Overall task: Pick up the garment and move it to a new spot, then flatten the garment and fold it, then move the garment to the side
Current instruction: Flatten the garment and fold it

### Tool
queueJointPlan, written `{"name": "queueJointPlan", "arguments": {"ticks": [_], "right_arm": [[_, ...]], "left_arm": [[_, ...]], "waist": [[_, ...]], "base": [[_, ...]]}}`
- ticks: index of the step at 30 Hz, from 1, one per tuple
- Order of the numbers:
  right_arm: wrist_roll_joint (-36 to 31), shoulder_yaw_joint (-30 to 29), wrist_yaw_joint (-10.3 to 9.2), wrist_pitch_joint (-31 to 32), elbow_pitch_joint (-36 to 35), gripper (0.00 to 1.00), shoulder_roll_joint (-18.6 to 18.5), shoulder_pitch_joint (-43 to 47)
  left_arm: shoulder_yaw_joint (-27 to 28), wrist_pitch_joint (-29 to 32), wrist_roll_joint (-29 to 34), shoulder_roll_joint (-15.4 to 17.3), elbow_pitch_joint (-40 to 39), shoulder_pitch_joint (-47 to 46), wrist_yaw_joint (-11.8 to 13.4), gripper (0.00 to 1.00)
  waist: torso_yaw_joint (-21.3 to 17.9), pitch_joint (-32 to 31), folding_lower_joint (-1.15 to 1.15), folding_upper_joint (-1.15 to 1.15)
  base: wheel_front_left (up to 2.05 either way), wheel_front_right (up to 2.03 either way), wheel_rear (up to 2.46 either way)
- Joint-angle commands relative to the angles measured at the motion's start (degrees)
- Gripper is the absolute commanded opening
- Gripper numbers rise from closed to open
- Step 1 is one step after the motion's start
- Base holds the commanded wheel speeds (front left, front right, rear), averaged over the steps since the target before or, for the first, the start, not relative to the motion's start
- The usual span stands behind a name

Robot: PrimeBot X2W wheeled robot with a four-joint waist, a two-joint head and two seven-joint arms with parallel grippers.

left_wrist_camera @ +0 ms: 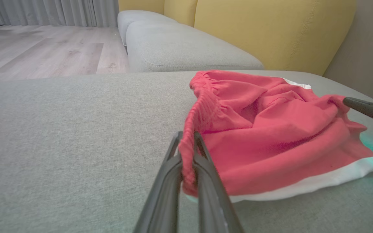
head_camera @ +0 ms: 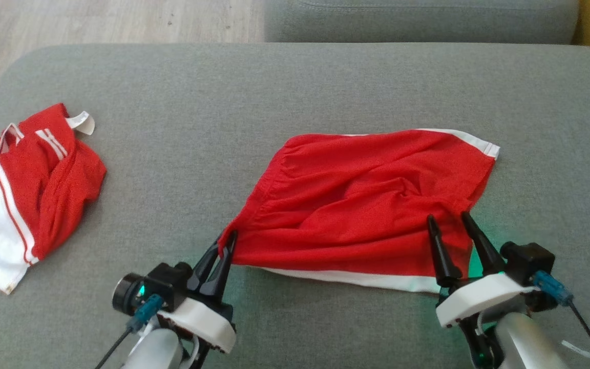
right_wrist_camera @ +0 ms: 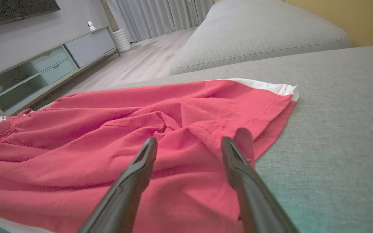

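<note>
Head view: left tool [head_camera: 227, 238] clamps a waistband corner of the red shorts [head_camera: 366, 205] on the sofa cushion [head_camera: 172, 128]; right tool [head_camera: 447, 216] gapes over the hem, seemingly ungripped, so lifting now could skew them

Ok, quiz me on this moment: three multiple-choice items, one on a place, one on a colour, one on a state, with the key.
1. Where does the crumpled garment lie on the grey cushion?
A. at its left end, apart from the red shorts
B. on top of the shorts
C. at its right end

2. What colour is the shorts' side band?
A. blue
B. white
C. black

3. How is the left gripper?
A. open above the shorts
B. shut on bare cushion
C. shut on the shorts' waistband corner

1 A: bare cushion separates the two.
2 B: the band along the near edge is white.
3 C: the left wrist view shows it pinching the gathered waistband.
</note>
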Motion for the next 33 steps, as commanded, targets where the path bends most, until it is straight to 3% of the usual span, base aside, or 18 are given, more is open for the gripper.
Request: {"name": "queueJointPlan", "arguments": {"ticks": [1,10,19,21,22,24,26,33], "right_arm": [[0.17,1.42,-0.04,-0.37,-1.29,1.00,0.55,-1.22],[0.60,2.91,-0.04,-0.37,-1.08,1.00,0.66,-3.31],[1.09,3.11,-0.04,-0.37,-1.70,1.00,0.44,-3.89],[1.17,3.12,-0.04,-0.37,-1.69,1.00,0.47,-3.79],[1.21,3.13,-0.04,-0.37,-1.65,1.00,0.51,-3.74],[1.26,3.10,-0.04,-0.37,-1.60,1.00,0.66,-3.64],[1.15,3.04,-0.04,-0.37,-1.81,1.00,0.90,-3.45],[-0.01,0.67,-0.04,-0.37,-4.37,1.00,1.94,-0.77]], "left_arm": [[2.93,-0.55,0.74,0.43,-2.36,-1.68,0.21,0.00],[6.11,-0.55,1.22,-1.10,1.76,-4.42,1.03,0.00],[11.02,-0.55,0.98,-2.72,11.07,-10.96,5.41,0.11],[11.80,-0.55,0.57,-3.01,13.87,-11.80,6.12,0.31],[12.03,-0.55,0.38,-3.13,15.47,-12.20,6.39,0.46],[12.78,-0.55,-0.22,-3.42,17.74,-12.98,6.90,1.00],[13.23,-0.55,-0.19,-3.66,18.28,-13.34,7.34,1.00],[18.35,-0.55,3.25,-3.59,5.50,-5.33,9.25,1.00]], "waist": [[0.05,0.22,0.01,0.00],[-3.87,3.13,0.01,0.00],[-7.11,4.89,0.01,0.00],[-7.34,4.71,0.01,0.00],[-7.41,4.47,0.01,0.00],[-7.44,3.87,0.01,0.00],[-7.41,3.07,0.01,0.00],[-6.33,-1.29,0.01,0.00]], "base": [[0.00,0.00,0.00],[0.00,0.00,0.00],[0.00,0.00,0.00],[0.00,0.00,0.00],[0.00,0.00,0.00],[0.00,0.00,0.00],[0.00,0.00,0.00],[0.00,0.00,0.00]]}}
